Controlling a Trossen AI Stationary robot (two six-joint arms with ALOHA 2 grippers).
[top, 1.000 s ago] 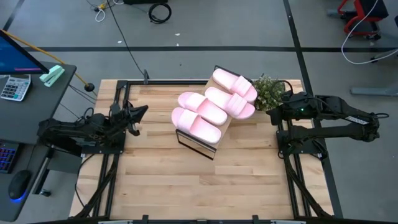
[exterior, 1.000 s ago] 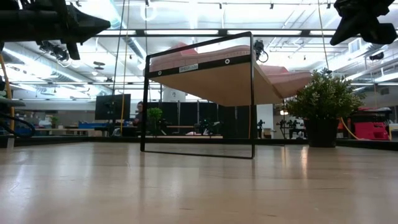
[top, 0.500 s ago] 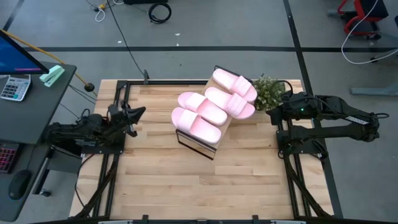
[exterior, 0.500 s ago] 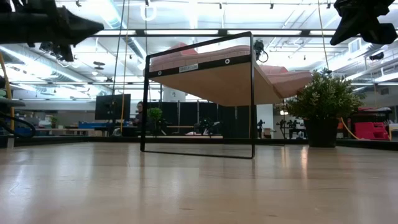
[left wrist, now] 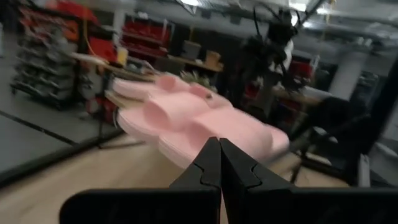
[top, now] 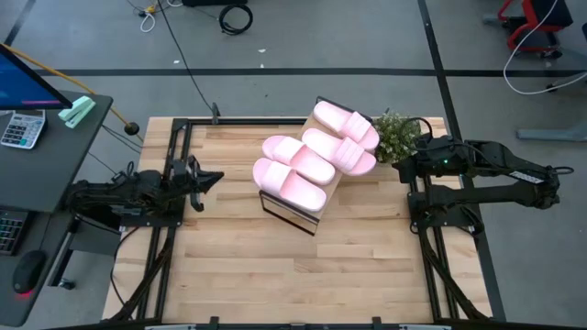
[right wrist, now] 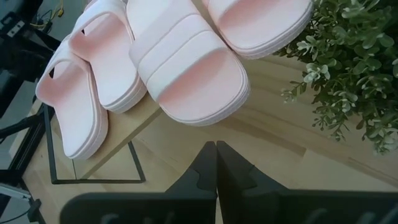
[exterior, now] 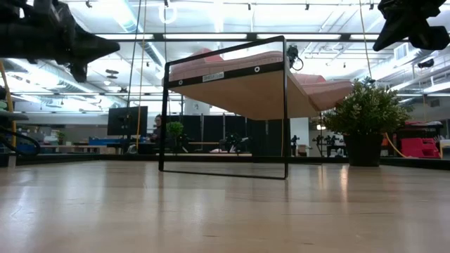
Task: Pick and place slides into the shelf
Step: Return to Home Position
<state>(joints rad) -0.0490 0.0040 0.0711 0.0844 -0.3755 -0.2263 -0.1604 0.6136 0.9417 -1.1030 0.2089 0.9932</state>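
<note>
High view looked straight down on the wooden tabletop, where the shelf stood a little beyond the middle, turned at an angle to the tabletop's edges, its pale board carried on a thin black wire frame. All four pink slides lay on top of that board, strap side up, packed side by side in a row with each one touching its neighbour; in the right wrist view their soles hung out past the board's edge. A small leafy plant in a dark pot sat on the tabletop just beside the shelf's far right end, close to the farthest slide. Both dark arms sat at opposite sides of the tabletop. The left pincer hung over the left edge, well apart from the shelf and pointing toward it; the low view showed it high above the wood, and the left wrist view showed its two fingers pressed together with nothing between them. The right pincer hung by the right edge, near the plant, also well above the tabletop; in the right wrist view its fingers met tip to tip, gripping nothing, over bare tabletop.
</note>
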